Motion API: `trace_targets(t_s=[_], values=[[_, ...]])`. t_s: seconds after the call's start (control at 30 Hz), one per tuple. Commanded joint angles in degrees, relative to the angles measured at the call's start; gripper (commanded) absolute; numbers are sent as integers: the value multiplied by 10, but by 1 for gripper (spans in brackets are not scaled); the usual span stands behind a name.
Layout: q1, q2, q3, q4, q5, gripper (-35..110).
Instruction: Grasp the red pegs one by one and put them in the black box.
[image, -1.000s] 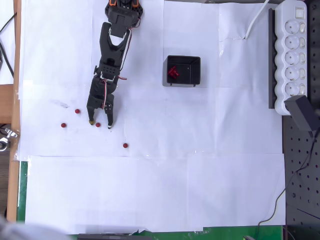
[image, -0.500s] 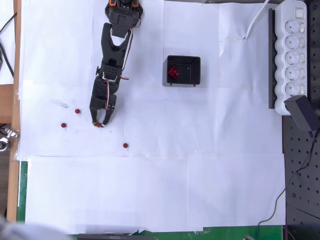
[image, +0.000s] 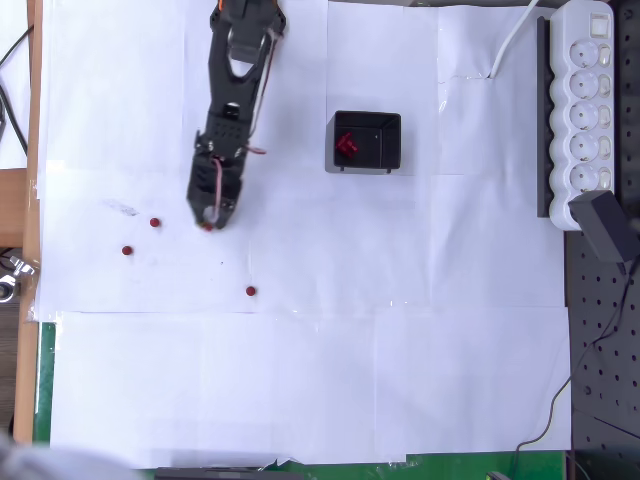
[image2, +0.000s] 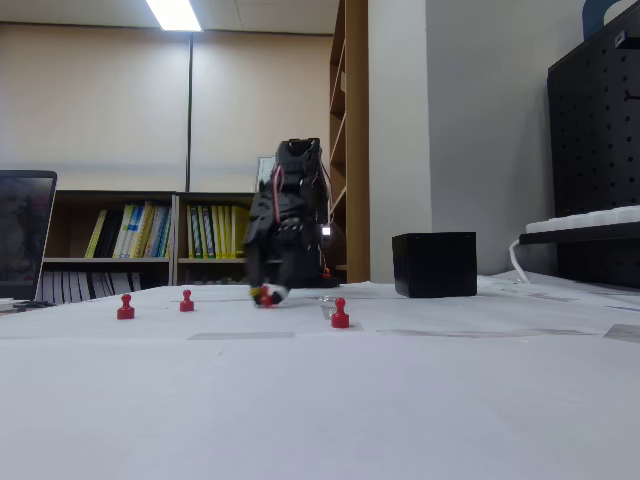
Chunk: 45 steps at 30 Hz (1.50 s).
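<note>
The red pegs split into 3 groups: 1 sits at the tip of the jaws, 3 stand loose on the tabletop (image: 400, 380), and a small red cluster (image: 345, 145) already lies in the black box (image: 367, 142). The jaws (image: 208, 224) are clenched on that 1 peg (image: 207, 227); a speck of red shows at the tip in the overhead view, and in the fixed view the jaws (image2: 266, 295) sit blurred and low, just above the white paper, with red between them (image2: 262, 297).

Outward from there, 2 loose pegs stand to the left in the overhead view, one (image: 155, 222) near the jaws and one (image: 127, 250) a little further out. The third (image: 250, 291) stands lower right of the jaws. The box lies well apart to the right, at the far side of the paper.

The step in hand looks like the carry. To do it well, the grip should stay firm, since the peg is tiny and held only at the tip. Rising clear of the tabletop before swinging right would avoid dragging. The arm should bring the jaws over the middle of the box, above its thin walls, and only then release, low enough that the peg does not bounce out.
</note>
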Motion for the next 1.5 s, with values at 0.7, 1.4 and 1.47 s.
trace_targets(t_s=[0.7, 1.4, 1.47], values=[[-452, -41, 161, 329, -265, 0], [-268, -241, 241, 401, -196, 31], [-182, -271, 152, 342, -138, 31]])
